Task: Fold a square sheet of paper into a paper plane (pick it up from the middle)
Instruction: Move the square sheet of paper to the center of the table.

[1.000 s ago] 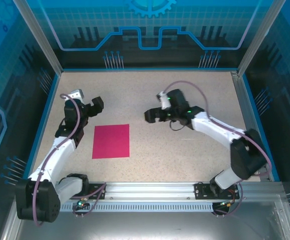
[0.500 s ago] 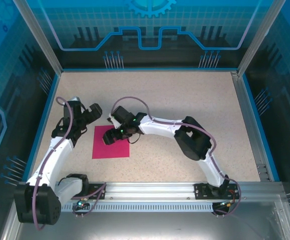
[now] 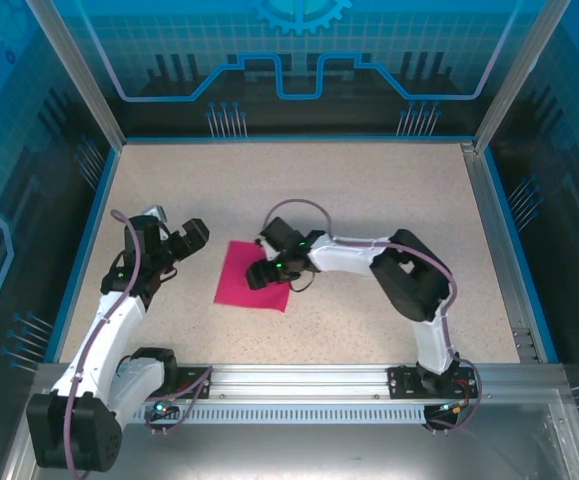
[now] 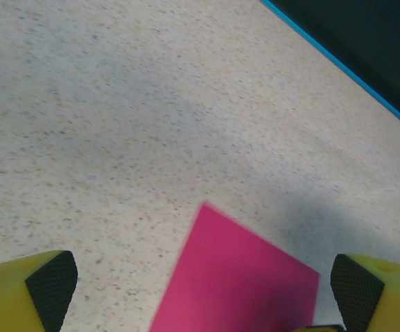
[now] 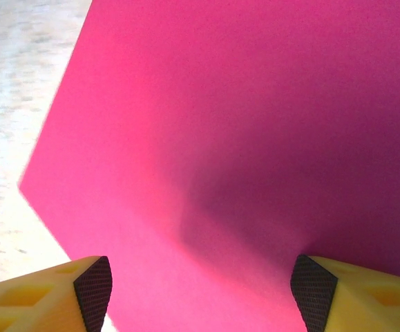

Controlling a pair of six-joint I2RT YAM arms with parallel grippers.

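Right gripper (image 3: 260, 275) is down over the middle of the square sheet of paper (image 3: 237, 287), fingers (image 5: 92, 283) spread apart with pink between them; the sheet lies skewed on the table (image 3: 369, 190), left of centre, while the left gripper (image 3: 191, 238) hovers just beside it, jaws wide apart

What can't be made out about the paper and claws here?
- Top view: right claw covers part of the flat magenta-pink square paper sheet; pad contact hidden.
- Left wrist view: bottom edge cuts off the sheet's near part.
- Right wrist view: frame edges cut off the sheet's top and right.
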